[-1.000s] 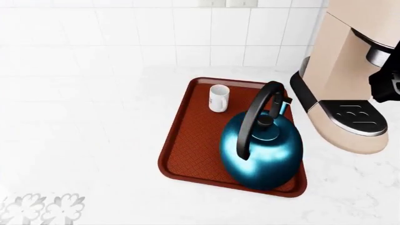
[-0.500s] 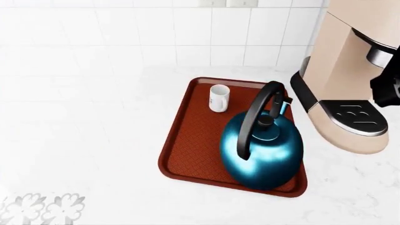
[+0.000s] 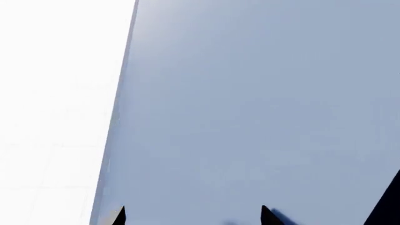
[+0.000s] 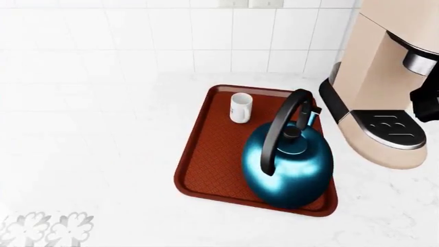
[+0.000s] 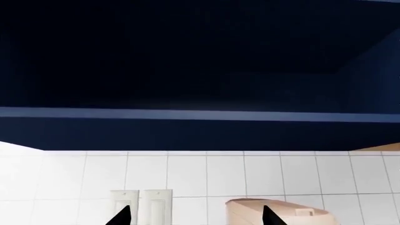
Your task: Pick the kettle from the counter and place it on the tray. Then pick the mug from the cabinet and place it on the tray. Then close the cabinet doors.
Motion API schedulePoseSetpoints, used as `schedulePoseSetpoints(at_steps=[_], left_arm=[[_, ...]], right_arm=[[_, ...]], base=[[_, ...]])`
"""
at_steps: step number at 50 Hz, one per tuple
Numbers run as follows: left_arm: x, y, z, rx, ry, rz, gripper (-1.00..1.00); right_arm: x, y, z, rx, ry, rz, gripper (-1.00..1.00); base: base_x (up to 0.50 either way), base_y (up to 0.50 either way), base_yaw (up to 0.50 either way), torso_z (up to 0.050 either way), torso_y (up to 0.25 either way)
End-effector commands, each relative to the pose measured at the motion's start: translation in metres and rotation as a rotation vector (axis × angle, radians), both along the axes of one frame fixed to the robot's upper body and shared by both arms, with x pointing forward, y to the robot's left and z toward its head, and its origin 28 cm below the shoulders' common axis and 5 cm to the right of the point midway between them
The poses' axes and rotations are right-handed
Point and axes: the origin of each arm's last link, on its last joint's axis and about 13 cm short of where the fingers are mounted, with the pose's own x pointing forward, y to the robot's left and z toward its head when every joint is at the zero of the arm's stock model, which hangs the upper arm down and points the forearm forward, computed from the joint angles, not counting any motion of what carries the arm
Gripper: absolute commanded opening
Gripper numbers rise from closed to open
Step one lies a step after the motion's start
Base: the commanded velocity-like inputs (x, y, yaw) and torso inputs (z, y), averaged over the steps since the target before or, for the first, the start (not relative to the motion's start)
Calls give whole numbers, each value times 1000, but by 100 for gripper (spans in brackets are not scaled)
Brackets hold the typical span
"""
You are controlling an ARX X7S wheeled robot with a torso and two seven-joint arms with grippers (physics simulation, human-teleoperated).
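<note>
Both end effectors are raised — left end effector (image 3: 194, 218) facing a pale blue panel (image 3: 250, 103), right end effector (image 5: 195, 218) toward the dark cabinet (image 5: 187, 61); both spread wide, empty. Frame centre: kettle (image 4: 288, 167) and mug (image 4: 240, 107) on the tray (image 4: 205, 170).

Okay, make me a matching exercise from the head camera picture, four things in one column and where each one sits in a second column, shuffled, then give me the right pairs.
Things:
1. kettle
2. mug
3. tray
4. coffee machine

Places:
A. flat on the white counter, in the middle of the view
B. on the counter at the right edge, beside the tray
C. on the tray, at the end near the tiled wall
D. on the tray, at the end nearer the robot

Pairs: 1-D, 2-C, 3-A, 4-B
</note>
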Motion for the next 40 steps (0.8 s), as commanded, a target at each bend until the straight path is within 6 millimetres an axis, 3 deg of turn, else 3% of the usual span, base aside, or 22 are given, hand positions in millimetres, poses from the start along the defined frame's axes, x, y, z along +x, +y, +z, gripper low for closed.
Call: schedulePoseSetpoints(at_steps=[1, 18, 40], left_arm=[[18, -30, -3, 104, 16, -98, 100], [61, -39, -21, 146, 121, -39, 100], [117, -47, -72, 246, 334, 5, 100]], right_arm=[[0, -1, -1, -2, 3, -13, 100], [-1, -1, 0, -7, 0, -23, 100], [-1, -1, 6, -60, -18, -37, 100]], base=[[0, 0, 0, 11, 0], [0, 0, 0, 1, 0], [0, 0, 0, 0, 0]])
